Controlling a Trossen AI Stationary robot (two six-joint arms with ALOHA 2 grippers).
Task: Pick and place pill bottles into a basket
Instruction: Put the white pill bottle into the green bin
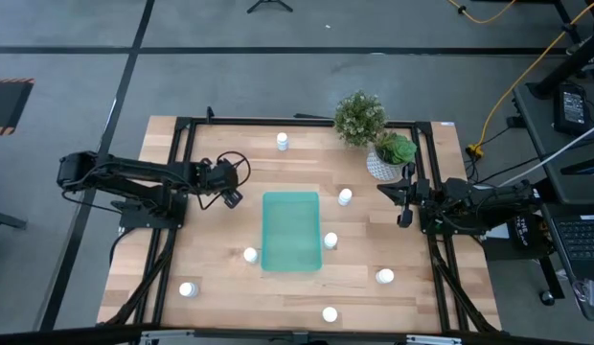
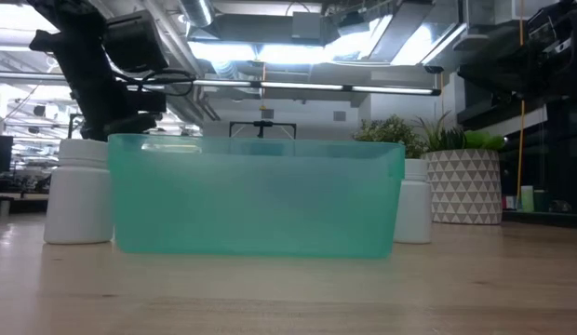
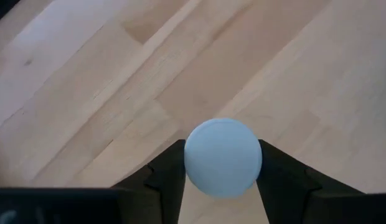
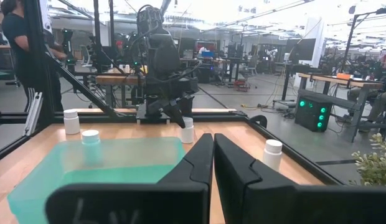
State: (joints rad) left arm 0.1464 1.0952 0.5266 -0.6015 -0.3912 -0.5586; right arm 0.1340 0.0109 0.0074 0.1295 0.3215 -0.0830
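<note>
Fingers point(image 3: 165, 180) of left gripper point(image 3: 223, 186) clamp pill bottle point(image 3: 223, 157) between them.

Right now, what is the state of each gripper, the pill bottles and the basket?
left gripper, shut on one pill bottle.
right gripper, shut, holding nothing.
basket, empty.
other pill bottles, seven, upright, outside the basket.

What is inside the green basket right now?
Nothing shows inside the basket: from above its floor looks bare, and seven pill bottles stand on the table around it. The left gripper holds another bottle beside the basket, not over it.
</note>
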